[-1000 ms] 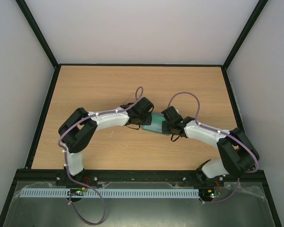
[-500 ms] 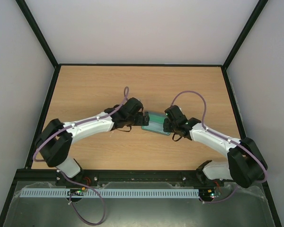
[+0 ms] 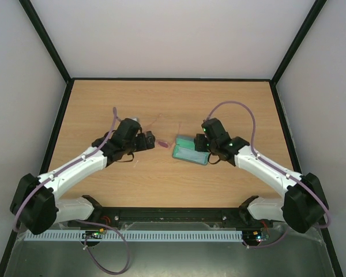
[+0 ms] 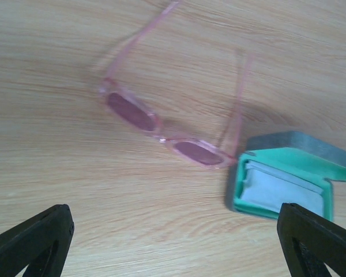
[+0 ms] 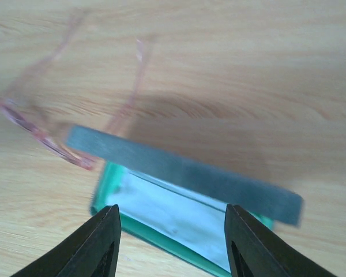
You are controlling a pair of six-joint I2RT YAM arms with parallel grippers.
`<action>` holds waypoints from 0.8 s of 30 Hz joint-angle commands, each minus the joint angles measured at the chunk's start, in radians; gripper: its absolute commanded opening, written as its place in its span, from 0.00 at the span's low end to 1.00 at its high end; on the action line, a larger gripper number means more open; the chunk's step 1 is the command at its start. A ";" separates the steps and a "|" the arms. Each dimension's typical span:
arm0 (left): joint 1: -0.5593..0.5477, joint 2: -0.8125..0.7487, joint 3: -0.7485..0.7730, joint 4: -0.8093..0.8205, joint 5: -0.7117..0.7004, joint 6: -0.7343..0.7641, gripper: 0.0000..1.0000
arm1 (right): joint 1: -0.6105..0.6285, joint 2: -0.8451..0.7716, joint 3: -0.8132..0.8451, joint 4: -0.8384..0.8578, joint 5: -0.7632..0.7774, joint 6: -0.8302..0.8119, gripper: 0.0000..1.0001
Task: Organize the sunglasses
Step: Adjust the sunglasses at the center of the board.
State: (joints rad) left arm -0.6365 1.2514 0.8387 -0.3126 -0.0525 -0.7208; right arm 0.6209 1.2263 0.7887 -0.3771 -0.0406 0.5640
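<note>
The sunglasses (image 3: 162, 142), pink with thin arms, lie on the table just left of the case, lenses toward the left arm (image 4: 161, 124). The case (image 3: 190, 153) stands open, showing a green lining and a light blue cloth (image 5: 173, 216) under its raised grey lid (image 5: 184, 170). My left gripper (image 3: 150, 142) is open wide, just short of the sunglasses and holding nothing (image 4: 173, 231). At the case's right end my right gripper (image 3: 203, 144) is open too, its fingers on either side of the case's near edge, gripping nothing (image 5: 173, 231).
The wooden table (image 3: 161, 98) stretches back to a black frame with white walls on three sides. Both arm bases sit at the near edge.
Both grippers have opened and the left one has drawn back from the case, the left arm swinging far to the left. The sunglasses, hidden before, now lie in view beside the open case.
</note>
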 commanded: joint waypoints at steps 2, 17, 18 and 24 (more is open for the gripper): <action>0.072 -0.084 -0.089 -0.021 0.021 0.013 0.99 | -0.004 0.118 0.172 0.007 -0.092 -0.038 0.52; 0.150 -0.178 -0.157 -0.030 0.071 0.036 0.99 | -0.003 0.664 0.659 -0.058 -0.140 -0.043 0.52; 0.153 -0.180 -0.163 -0.027 0.073 0.037 0.99 | -0.003 0.693 0.689 -0.086 -0.128 -0.040 0.52; 0.172 -0.193 -0.184 -0.013 0.089 0.040 0.99 | -0.001 0.776 0.752 -0.185 -0.057 -0.010 0.52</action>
State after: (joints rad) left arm -0.4801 1.0794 0.6743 -0.3286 0.0166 -0.6975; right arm 0.6209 1.9881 1.5002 -0.4644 -0.1429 0.5358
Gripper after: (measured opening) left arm 0.993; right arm 0.521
